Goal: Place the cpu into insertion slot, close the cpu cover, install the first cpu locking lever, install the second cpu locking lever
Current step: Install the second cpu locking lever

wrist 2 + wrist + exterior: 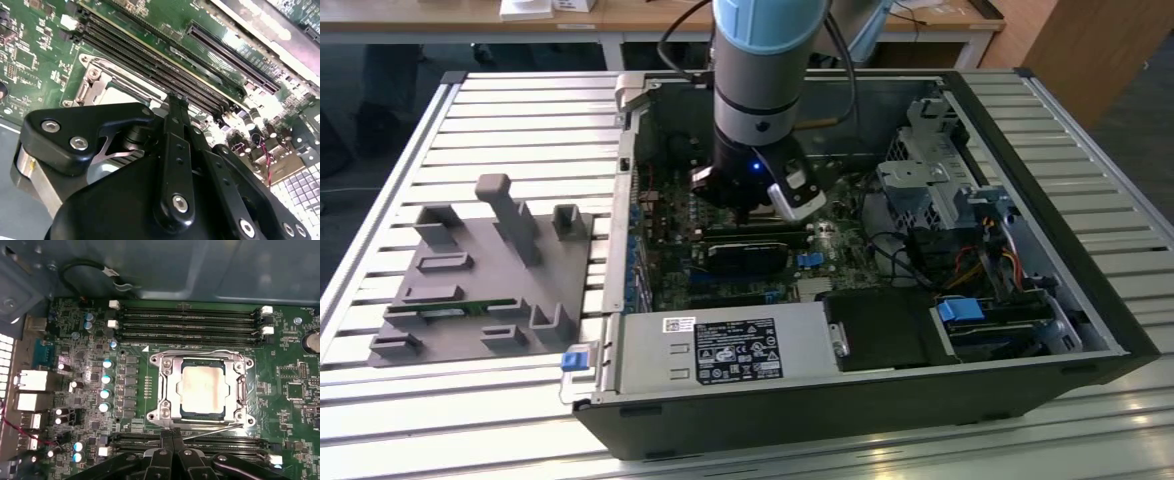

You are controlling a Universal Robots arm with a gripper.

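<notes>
Black hand [172, 440], silvery cpu [202, 389] (square)

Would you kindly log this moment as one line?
cpu: in slot | cover: closed over it | hand: shut, tips at socket edge beside a lever

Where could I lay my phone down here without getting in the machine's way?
The ribbed metal table is bare behind the grey holder block, and again along the edge in front of the computer case. Inside the case it is crowded: the arm hangs over the green board, its gripper right beside the cpu cover shut over the cpu.
</notes>
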